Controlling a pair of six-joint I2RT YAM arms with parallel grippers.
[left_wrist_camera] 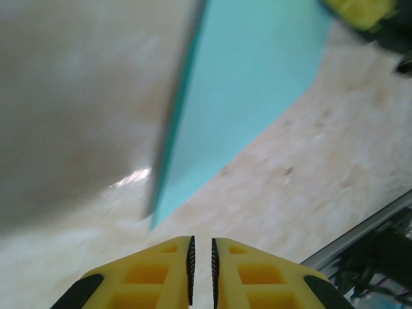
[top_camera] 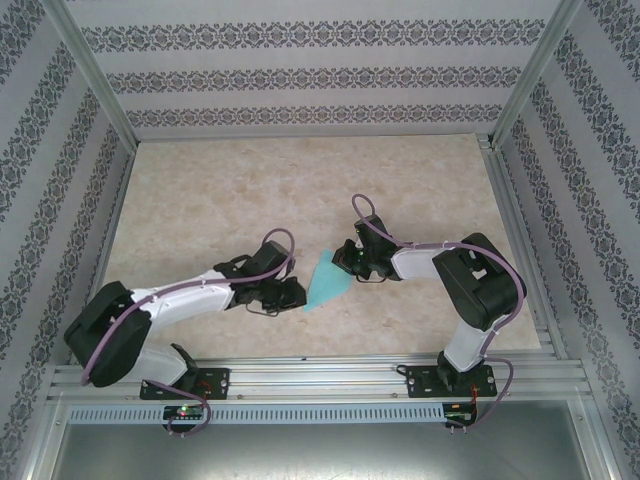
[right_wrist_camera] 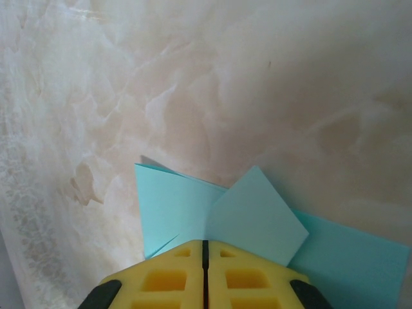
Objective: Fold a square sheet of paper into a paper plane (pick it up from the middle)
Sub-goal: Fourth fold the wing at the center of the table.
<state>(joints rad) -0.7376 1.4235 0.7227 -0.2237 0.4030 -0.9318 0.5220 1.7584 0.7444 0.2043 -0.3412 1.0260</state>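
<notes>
The teal sheet of paper [top_camera: 325, 282] lies on the marble table between both grippers, folded into a shape that tapers toward the near left. My right gripper [top_camera: 347, 265] sits at its far right edge; in the right wrist view the gripper [right_wrist_camera: 205, 248] is shut, with the paper [right_wrist_camera: 174, 206] and a raised flap [right_wrist_camera: 257, 219] coming out from its tips. My left gripper [top_camera: 297, 293] is just left of the paper's narrow end. In the left wrist view the gripper [left_wrist_camera: 201, 257] stands a narrow slit apart with nothing between its pads, short of the paper [left_wrist_camera: 251, 84].
An aluminium rail [top_camera: 320, 372] runs along the table's near edge and also appears as the rail [left_wrist_camera: 360, 235] close to the left gripper. Patterned walls [top_camera: 300, 75] enclose the table [top_camera: 300, 190] on three sides.
</notes>
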